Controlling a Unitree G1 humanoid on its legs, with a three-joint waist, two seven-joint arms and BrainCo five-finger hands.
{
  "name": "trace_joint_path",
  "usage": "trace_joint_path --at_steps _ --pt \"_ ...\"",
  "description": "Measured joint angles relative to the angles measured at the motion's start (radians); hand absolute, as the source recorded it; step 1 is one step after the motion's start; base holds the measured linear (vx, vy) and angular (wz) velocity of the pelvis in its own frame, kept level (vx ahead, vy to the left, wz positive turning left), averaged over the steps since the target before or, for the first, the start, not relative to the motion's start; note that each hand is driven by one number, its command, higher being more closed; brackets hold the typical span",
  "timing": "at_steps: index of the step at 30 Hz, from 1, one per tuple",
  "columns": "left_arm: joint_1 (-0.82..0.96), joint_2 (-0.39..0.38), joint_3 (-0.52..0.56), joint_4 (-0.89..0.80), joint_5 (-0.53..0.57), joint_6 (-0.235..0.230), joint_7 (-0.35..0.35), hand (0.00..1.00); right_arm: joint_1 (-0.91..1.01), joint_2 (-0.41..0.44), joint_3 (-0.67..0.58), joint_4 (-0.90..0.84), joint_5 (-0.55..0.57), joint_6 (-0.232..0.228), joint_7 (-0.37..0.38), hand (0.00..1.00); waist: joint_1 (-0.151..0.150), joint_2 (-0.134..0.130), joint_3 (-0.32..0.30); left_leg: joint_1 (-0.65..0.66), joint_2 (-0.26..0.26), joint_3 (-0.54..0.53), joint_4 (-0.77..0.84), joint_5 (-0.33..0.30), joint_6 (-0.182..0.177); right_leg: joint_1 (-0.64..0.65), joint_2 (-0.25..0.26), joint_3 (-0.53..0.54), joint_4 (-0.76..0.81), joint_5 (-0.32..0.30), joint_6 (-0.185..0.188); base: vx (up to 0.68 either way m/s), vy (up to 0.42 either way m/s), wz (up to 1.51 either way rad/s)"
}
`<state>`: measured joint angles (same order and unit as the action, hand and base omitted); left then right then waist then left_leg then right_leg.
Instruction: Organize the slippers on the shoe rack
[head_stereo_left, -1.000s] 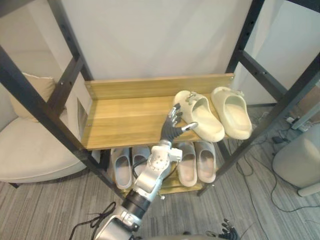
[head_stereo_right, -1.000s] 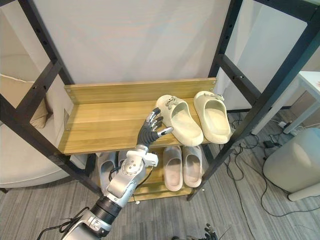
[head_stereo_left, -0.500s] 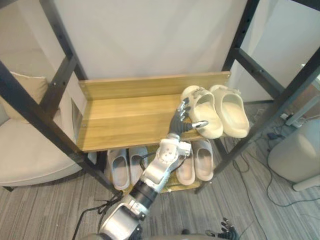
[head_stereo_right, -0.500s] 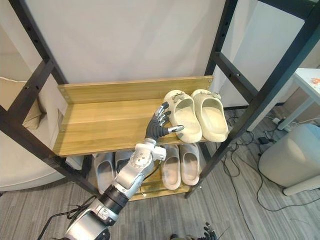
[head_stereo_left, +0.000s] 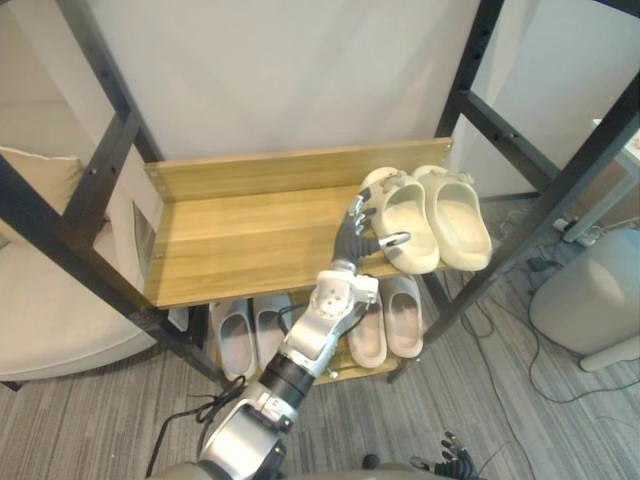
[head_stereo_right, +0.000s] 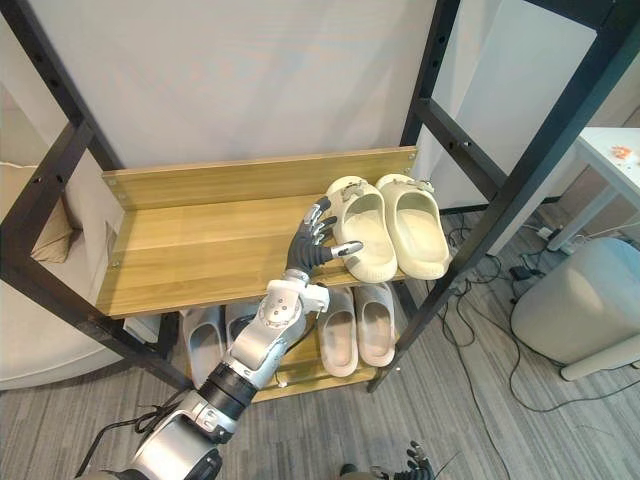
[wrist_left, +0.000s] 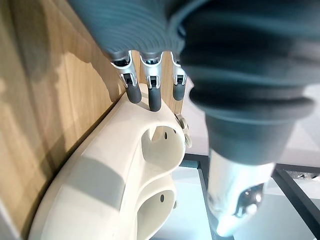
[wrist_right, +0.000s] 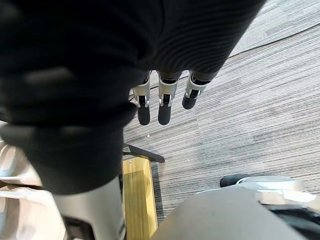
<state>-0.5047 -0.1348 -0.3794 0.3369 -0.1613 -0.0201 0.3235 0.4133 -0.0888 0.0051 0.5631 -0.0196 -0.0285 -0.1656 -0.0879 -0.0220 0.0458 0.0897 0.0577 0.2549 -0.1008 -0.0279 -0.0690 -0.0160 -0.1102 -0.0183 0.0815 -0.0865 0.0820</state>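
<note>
Two cream slippers stand side by side at the right end of the wooden top shelf (head_stereo_left: 240, 240) of the shoe rack: the left one (head_stereo_left: 405, 225) and the right one (head_stereo_left: 458, 215), close together. My left hand (head_stereo_left: 358, 235) reaches up from below, open, its straight fingers (wrist_left: 150, 95) against the outer side of the left cream slipper (wrist_left: 110, 190) and its thumb stretched over that slipper's near edge. My right hand (wrist_right: 162, 107) hangs open above the floor, holding nothing.
On the lower shelf lie a grey pair (head_stereo_left: 240, 335) and a beige pair (head_stereo_left: 390, 325). Black slanted frame posts (head_stereo_left: 90, 260) flank the rack. A pale cushioned seat (head_stereo_left: 40, 310) is at the left, a grey rounded container (head_stereo_left: 590, 300) at the right.
My left hand has pushed the left cream slipper rightward until it lies straight beside the right one. The camera has shifted a little too.
</note>
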Motion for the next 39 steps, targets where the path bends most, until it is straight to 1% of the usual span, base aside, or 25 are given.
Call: trace_joint_path --at_steps 5,8,11,13,16,20,22,23,26,28,32,34,37,39 --pt "-0.022 0.016 0.04 -0.026 0.001 0.005 -0.004 0.0 -0.001 0.0 -0.002 -0.002 0.0 -0.001 0.004 0.0 0.003 0.003 0.002 -0.001 0.0 -0.014 0.001 0.0 0.0 0.005 0.0 -0.009 0.002 -0.005 -0.001 -0.01 -0.003 0.06" --pt "-0.018 0.043 0.042 -0.083 0.0 0.004 -0.012 0.0 -0.001 -0.002 -0.004 -0.002 0.0 -0.001 0.015 0.0 0.006 0.007 0.004 -0.001 0.001 -0.024 0.001 0.0 0.0 0.009 0.0 -0.019 0.003 -0.009 -0.002 0.0 -0.009 0.1" --pt "0.006 0.05 0.049 -0.14 -0.002 0.003 -0.029 0.0 -0.002 -0.004 -0.004 -0.001 0.0 -0.001 0.022 0.0 0.008 0.008 0.005 -0.001 0.0 -0.045 0.002 0.0 0.0 0.017 -0.002 -0.031 0.003 -0.014 -0.001 0.01 -0.018 0.14" --pt "0.032 0.055 0.046 -0.179 -0.021 -0.006 -0.047 0.0 -0.002 -0.008 -0.004 0.002 0.0 0.0 0.035 0.0 0.017 0.008 0.005 -0.001 0.0 -0.055 0.004 0.0 0.0 0.019 -0.003 -0.039 0.007 -0.019 -0.001 0.02 -0.015 0.16" --pt "0.071 0.074 0.043 -0.228 -0.063 -0.016 -0.066 0.0 -0.003 -0.01 -0.004 0.004 0.0 0.0 0.043 0.0 0.02 0.011 0.006 -0.009 -0.001 -0.075 0.018 0.0 0.0 0.021 -0.007 -0.057 0.012 -0.02 0.0 0.01 -0.014 0.2" --pt "0.145 0.098 0.013 -0.334 -0.133 -0.027 -0.096 0.0 -0.006 -0.013 -0.005 0.016 0.0 0.001 0.047 0.0 0.031 0.012 0.005 -0.017 -0.005 -0.102 0.034 0.0 0.0 0.034 -0.012 -0.077 0.014 -0.021 -0.001 -0.03 -0.01 0.17" --pt "0.203 0.123 -0.017 -0.4 -0.183 -0.045 -0.135 0.0 -0.021 -0.02 -0.004 0.051 -0.001 0.002 0.057 0.0 0.035 0.012 -0.001 -0.012 -0.008 -0.117 0.033 0.0 0.001 0.052 -0.013 -0.085 0.018 -0.033 -0.004 -0.07 -0.027 0.23" --pt "0.234 0.124 -0.03 -0.426 -0.198 -0.053 -0.144 0.0 -0.026 -0.026 -0.004 0.066 -0.001 0.005 0.062 0.0 0.04 0.017 -0.01 -0.013 -0.008 -0.127 0.031 0.001 0.001 0.052 -0.012 -0.088 0.018 -0.033 -0.004 -0.07 -0.029 0.14" --pt "0.328 0.149 -0.061 -0.486 -0.236 -0.057 -0.192 0.0 -0.039 -0.038 -0.004 0.093 -0.001 0.011 0.067 0.0 0.047 0.029 -0.022 -0.013 -0.008 -0.134 0.028 0.006 0.002 0.055 -0.012 -0.096 0.019 -0.033 -0.004 -0.03 -0.015 0.09" --pt "0.355 0.166 -0.075 -0.494 -0.239 -0.057 -0.215 0.0 -0.041 -0.039 -0.005 0.1 -0.002 0.011 0.068 0.0 0.048 0.03 -0.024 -0.014 -0.009 -0.144 0.028 0.01 0.002 0.057 -0.012 -0.102 0.019 -0.033 -0.004 -0.01 -0.016 0.12" --pt "0.467 0.222 -0.094 -0.508 -0.276 -0.057 -0.286 0.0 -0.078 -0.036 -0.004 0.169 -0.003 0.011 0.074 0.0 0.053 0.017 -0.026 0.003 -0.011 -0.164 0.024 0.014 -0.001 0.085 -0.009 -0.128 0.015 -0.035 -0.008 0.0 -0.021 0.14" --pt "0.528 0.274 -0.103 -0.508 -0.29 -0.056 -0.315 0.0 -0.082 -0.036 -0.003 0.187 -0.009 0.01 0.077 0.0 0.062 0.011 -0.036 0.012 -0.011 -0.172 0.013 0.022 -0.002 0.085 -0.008 -0.135 0.015 -0.037 -0.01 0.0 -0.022 0.08" --pt "0.593 0.312 -0.098 -0.503 -0.309 -0.055 -0.354 0.0 -0.099 -0.035 0.0 0.221 -0.015 0.011 0.08 0.0 0.073 0.003 -0.036 0.016 -0.014 -0.183 -0.001 0.035 0.001 0.087 -0.01 -0.144 0.016 -0.037 -0.01 -0.01 -0.012 0.11" --pt "0.645 0.326 -0.08 -0.499 -0.313 -0.054 -0.37 0.0 -0.111 -0.035 0.001 0.242 -0.02 0.011 0.082 0.0 0.076 -0.001 -0.038 0.017 -0.015 -0.184 -0.001 0.036 0.002 0.086 -0.011 -0.148 0.016 -0.037 -0.01 -0.03 -0.004 0.04"
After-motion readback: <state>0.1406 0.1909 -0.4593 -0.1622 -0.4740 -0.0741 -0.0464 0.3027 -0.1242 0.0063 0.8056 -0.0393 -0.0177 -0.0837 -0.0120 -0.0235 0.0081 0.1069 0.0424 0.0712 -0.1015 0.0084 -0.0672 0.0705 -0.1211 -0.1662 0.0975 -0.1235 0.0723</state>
